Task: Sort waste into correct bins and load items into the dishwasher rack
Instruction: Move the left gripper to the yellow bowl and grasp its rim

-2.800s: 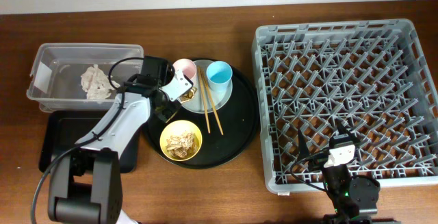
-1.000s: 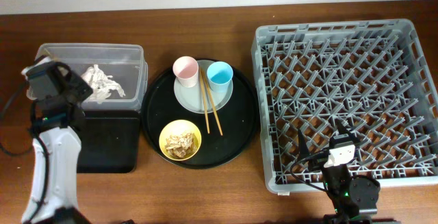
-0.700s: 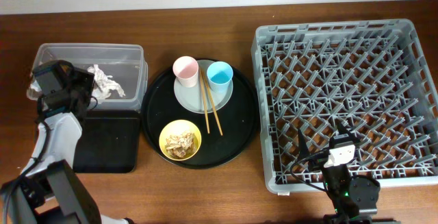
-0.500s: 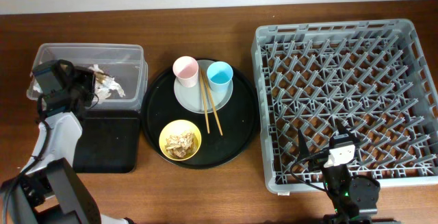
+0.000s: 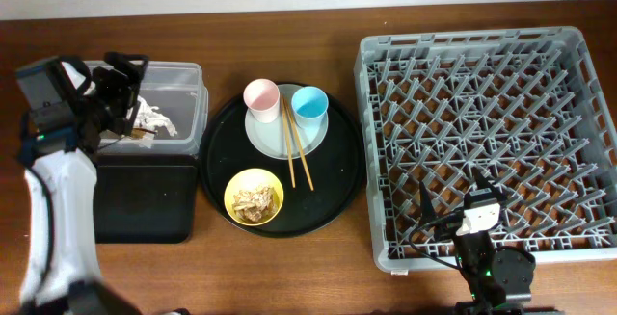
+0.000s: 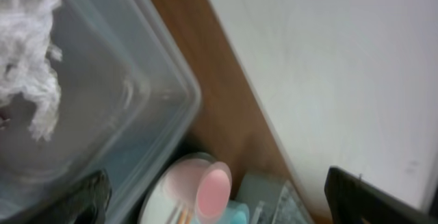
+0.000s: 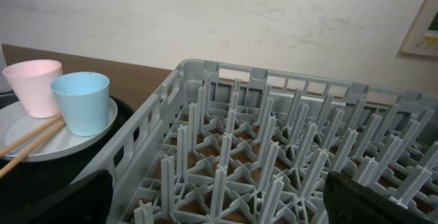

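Left gripper [image 5: 123,91] hovers over the left end of the clear tub [image 5: 183,69], jaws wide, nothing between them. The tissue [image 5: 149,119] lies inside the tub, just below and right of my fingers. In the wrist view it sits loose against the tub floor, apart from me.

Right gripper [image 5: 451,197] sits at the near edge of the rack [image 5: 482,45], jaws wide and empty.

Left to sort, as I judge it: the scraps [image 5: 256,201] in the yellow bowl [image 5: 234,188], near side of the round tray [image 5: 337,199]. The pink cup [image 5: 260,96], blue cup [image 5: 309,103], plate [image 5: 275,142] and chopsticks [image 5: 297,156] wait at the far side.

To do this well:
- Stay high first, clear of the tub wall, so a finger doesn't drag the tissue out.
- Then swing right to the bowl.
- Take the bowl by its left rim, one finger inside.
- Keep it level until it is over the black tray [image 5: 145,209].
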Robot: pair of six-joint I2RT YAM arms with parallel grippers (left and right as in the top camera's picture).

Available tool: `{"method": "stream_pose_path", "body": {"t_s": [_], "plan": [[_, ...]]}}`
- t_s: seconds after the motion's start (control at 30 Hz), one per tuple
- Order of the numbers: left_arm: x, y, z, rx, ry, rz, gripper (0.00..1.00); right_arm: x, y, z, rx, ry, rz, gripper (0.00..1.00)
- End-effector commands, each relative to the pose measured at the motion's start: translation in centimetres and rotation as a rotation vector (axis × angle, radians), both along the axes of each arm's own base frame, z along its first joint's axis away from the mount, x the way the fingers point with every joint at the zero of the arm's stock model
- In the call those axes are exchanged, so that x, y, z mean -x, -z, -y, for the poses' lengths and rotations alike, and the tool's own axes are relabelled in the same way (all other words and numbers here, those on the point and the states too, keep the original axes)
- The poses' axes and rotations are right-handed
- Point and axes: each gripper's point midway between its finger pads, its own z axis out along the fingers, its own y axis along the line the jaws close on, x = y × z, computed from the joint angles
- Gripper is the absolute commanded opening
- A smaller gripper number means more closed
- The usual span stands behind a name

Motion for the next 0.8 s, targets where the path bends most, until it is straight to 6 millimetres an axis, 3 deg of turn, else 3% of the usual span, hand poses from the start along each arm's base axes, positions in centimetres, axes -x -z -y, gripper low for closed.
{"method": "stream_pose_path", "body": {"t_s": [0.0,0.1,0.17,0.27,0.3,0.43,0.47,0.53,0.6,0.77], "plan": [[5.3,-5.2,6.4,-0.258,0.28,0.085,0.99,0.0,0.2,0.0,-0.011,0.002,-0.005,0.99],[10.1,-3.7,10.8,-0.386,0.424,-0.033,0.99,0.0,0.2,0.0,-0.011,0.002,-0.005,0.98],[13.3,-1.6,14.1,-0.495,0.544,-0.141,0.99,0.0,0.2,0.0,-0.011,0.002,-0.005,0.98],[16.5,0.2,19.9,-0.559,0.771,-0.18,0.98,0.0,0.2,0.0,-0.011,0.002,-0.005,0.98],[17.0,0.7,21.3,-0.581,0.821,-0.18,0.91,0.0,0.2,0.0,-0.011,0.002,-0.005,0.98],[18.0,2.9,24.0,-0.687,0.919,-0.217,0.31,0.0,0.2,0.0,-0.011,0.002,-0.005,0.98],[18.2,3.5,24.6,-0.695,0.944,-0.231,0.25,0.0,0.2,0.0,-0.011,0.002,-0.005,0.98],[18.4,4.5,25.1,-0.695,0.971,-0.262,0.27,0.0,0.2,0.0,-0.011,0.002,-0.005,0.98],[18.2,5.3,25.3,-0.699,0.978,-0.29,0.38,0.0,0.2,0.0,-0.011,0.002,-0.005,0.98],[17.5,8.5,25.0,-0.753,0.982,-0.398,0.38,0.0,0.2,0.0,-0.011,0.002,-0.006,0.98]]}}
